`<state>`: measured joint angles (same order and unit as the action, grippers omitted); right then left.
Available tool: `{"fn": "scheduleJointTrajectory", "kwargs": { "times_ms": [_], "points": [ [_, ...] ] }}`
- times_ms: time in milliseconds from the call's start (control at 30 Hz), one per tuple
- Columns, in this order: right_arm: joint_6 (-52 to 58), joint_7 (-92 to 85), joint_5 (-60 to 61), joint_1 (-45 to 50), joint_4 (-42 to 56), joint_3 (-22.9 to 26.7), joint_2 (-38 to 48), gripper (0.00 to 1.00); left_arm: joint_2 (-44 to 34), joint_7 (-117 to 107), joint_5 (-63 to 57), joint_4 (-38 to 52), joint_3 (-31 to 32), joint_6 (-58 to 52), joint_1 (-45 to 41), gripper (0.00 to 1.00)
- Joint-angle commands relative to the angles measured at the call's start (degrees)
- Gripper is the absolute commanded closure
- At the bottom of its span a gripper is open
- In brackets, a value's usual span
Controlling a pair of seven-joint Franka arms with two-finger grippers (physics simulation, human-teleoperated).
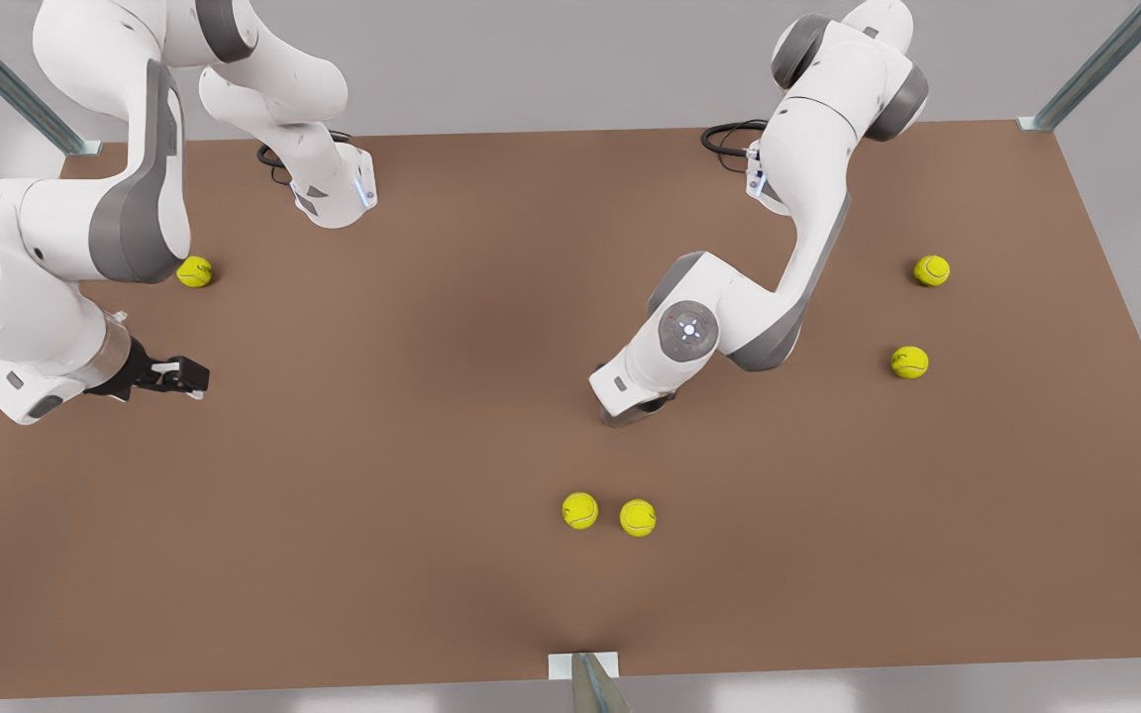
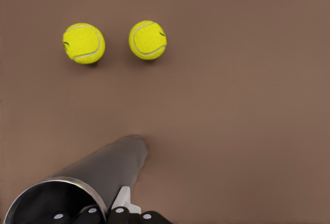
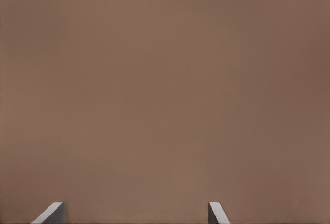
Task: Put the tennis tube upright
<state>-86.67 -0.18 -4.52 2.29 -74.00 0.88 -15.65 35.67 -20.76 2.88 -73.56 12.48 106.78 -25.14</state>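
Now left gripper (image 2: 111,211) clamps tennis tube (image 2: 103,170) (tilted).

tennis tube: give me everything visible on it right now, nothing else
The tennis tube is a plain dark grey cylinder with a metallic look and a lighter, shiny rim around its open end, which faces the left wrist camera; the inside looks dark. Its far end seems to rest on the brown table, pointing toward two yellow tennis balls that lie apart from it. The left end effector sits at the rim, apparently gripping the wall. In the front view the arm at centre right hides nearly all of it.
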Motion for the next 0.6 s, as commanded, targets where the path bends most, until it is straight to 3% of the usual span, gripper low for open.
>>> {"fn": "scheduleJointTrajectory", "kwargs": {
  "times_ms": [0, 300, 333, 367, 433, 500, 567],
  "points": [
    [0.0, 0.0, 0.0, 0.0, 0.0, 0.0, 0.0, 0.0, 0.0, 0.0, 0.2, 0.0, 0.0, 0.0, 0.0, 0.79],
    [0.0, -0.1, -0.2, 0.0, 0.0, 0.0, 0.0, 0.0, 0.5, 0.2, 0.3, 0.0, 0.0, 0.9, 0.3, 0.79],
    [0.0, -0.1, -0.2, -0.2, 0.1, 0.0, 0.1, 0.0, 0.5, 0.2, 0.3, 0.0, 0.0, 0.9, 0.3, 0.69],
    [0.0, -0.1, -0.2, -0.4, 0.0, 0.0, 0.1, 0.0, 0.4, 0.3, 0.3, 0.0, 0.0, 0.9, 0.3, 0.69],
    [0.0, -0.1, -0.2, -0.4, 0.0, 0.0, 0.1, 0.0, 0.4, 0.2, 0.4, 0.0, -0.1, 0.9, 0.3, 0.53],
    [0.0, -0.1, -0.2, -0.4, 0.0, 0.0, 0.0, 0.0, 0.4, 0.1, 0.3, 0.0, -0.1, 0.8, 0.4, 0.16],
    [0.0, -0.1, -0.2, -0.4, 0.0, 0.0, 0.1, 0.0, 0.4, 0.1, 0.4, 0.0, -0.1, 0.8, 0.3, 0.06]
  ]
}}
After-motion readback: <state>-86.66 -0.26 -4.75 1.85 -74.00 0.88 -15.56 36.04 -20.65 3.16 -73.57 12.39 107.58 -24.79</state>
